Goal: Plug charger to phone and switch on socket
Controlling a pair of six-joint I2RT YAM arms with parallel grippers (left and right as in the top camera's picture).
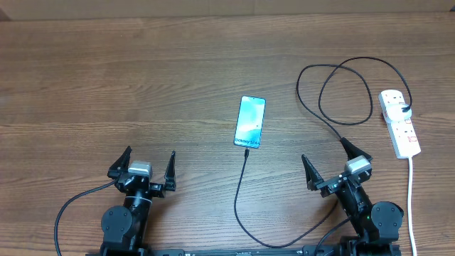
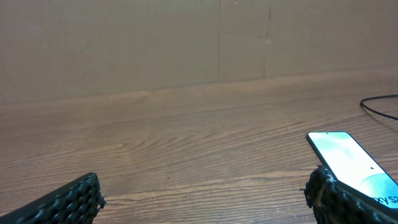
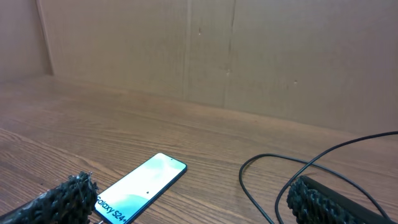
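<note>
On the wooden table (image 1: 106, 71), between my two arms and a little farther out, the phone (image 1: 249, 121) lay flat with its cyan screen lit. The charger (image 1: 237, 188), a thin black cable, met the phone's near edge and ran toward me. It curved right past my right arm, then looped widely up to the socket (image 1: 399, 122), a white strip with red switches at the far right. My left gripper (image 1: 151, 152) and my right gripper (image 1: 323, 149) both stood spread wide, holding nothing, apart from the phone.
</note>
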